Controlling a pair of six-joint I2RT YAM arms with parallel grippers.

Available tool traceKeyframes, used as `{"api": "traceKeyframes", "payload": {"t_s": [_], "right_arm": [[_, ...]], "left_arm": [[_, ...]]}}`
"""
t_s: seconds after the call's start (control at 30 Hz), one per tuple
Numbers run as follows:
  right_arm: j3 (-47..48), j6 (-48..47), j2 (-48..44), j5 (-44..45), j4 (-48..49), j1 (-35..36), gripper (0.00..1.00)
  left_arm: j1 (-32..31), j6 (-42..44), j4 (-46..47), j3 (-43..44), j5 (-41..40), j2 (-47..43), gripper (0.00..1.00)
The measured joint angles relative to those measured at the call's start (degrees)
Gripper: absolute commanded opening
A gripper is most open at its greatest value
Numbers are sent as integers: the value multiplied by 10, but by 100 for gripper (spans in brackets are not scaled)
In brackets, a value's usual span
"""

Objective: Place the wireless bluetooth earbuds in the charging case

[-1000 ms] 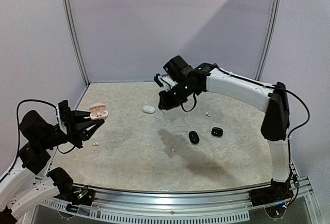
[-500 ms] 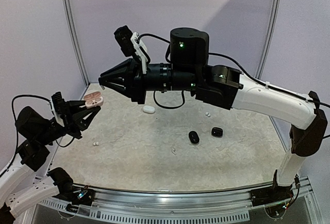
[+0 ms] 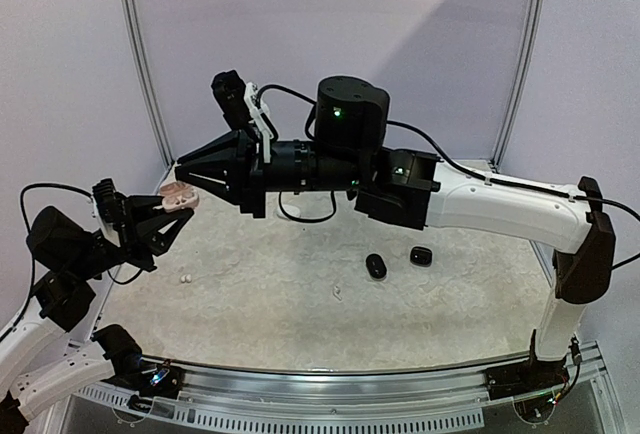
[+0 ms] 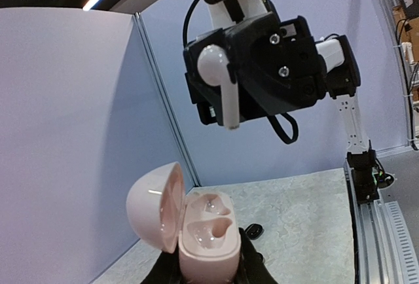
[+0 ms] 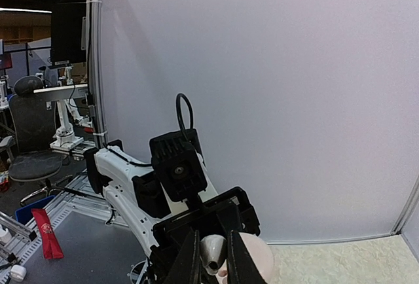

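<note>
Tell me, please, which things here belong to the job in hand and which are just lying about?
Job: open pink-white case, held by left gripper; white earbud, held by right gripper; loose white earbud, probably, on table.
Lying about: two black items on table.

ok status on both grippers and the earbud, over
Left gripper shut on open pink case, both sockets empty. Right gripper shut on white earbud, above the case, not in yet. Nothing between them.
</note>
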Motion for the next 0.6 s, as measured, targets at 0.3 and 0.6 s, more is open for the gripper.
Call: {"api": "traceKeyframes", "payload": {"t_s": [0.3,0.6], "right_arm": [[0,0,18,3,3,0,1],[-1,-7,24,18,-2,0,1]], "left_arm": [[-1,-18,3,5,0,2,0],[-1,-29,2,9,0,4,0]]}}
